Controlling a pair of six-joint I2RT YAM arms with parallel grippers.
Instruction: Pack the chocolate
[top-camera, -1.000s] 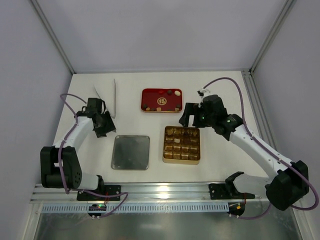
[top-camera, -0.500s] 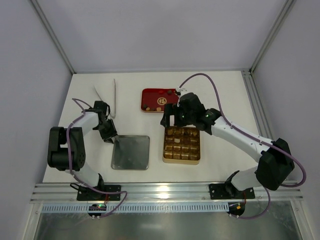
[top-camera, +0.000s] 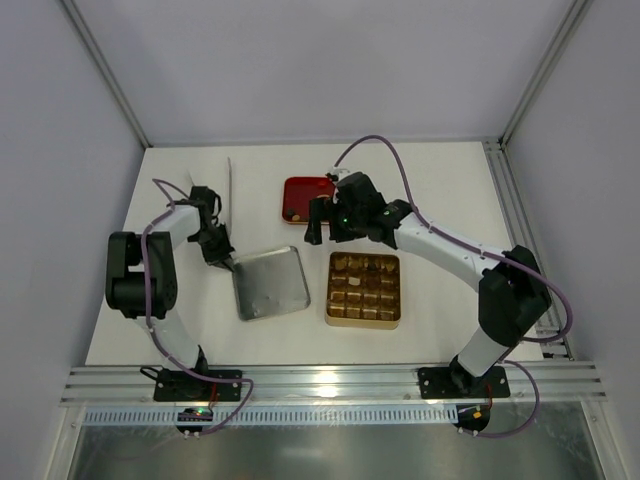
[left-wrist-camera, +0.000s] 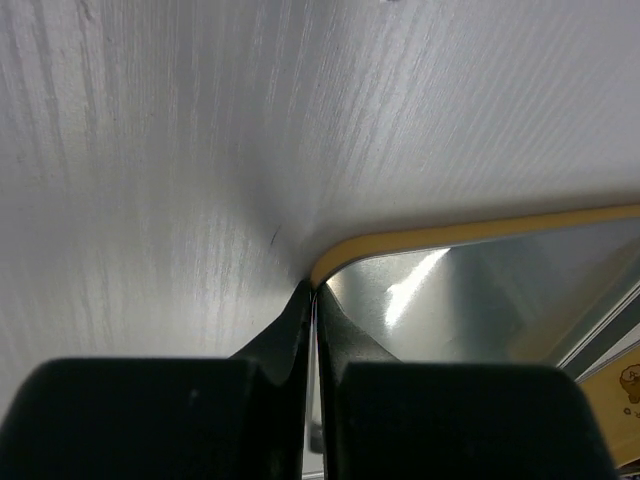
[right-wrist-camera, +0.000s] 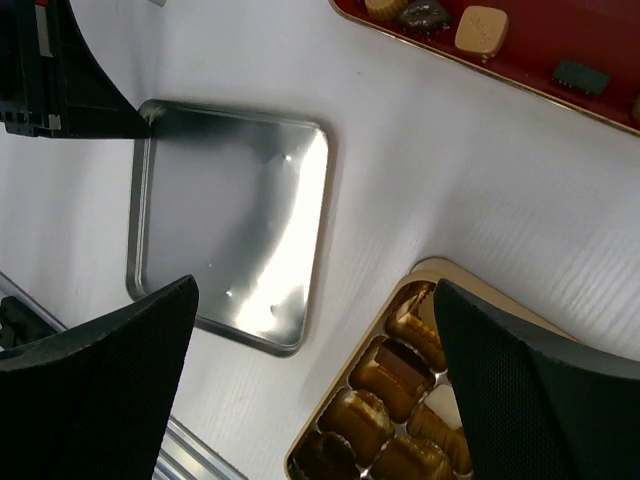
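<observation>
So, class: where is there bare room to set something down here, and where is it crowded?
Free: the far right corner of the table beyond the right arm; the near strip before the silver lid and gold tray. Crowded: around the red tray and lid, where left gripper and right gripper sit.

The silver tray (right-wrist-camera: 230, 220) is bare metal, smooth and mirror-bright, with a gold-toned rim. The fingers (left-wrist-camera: 285, 335) of my left gripper (left-wrist-camera: 314, 298) look like matt black plastic, though they're blurred. Table (left-wrist-camera: 150, 150): matt white, faintly streaked. Red tray (right-wrist-camera: 600, 100): glossy.
</observation>
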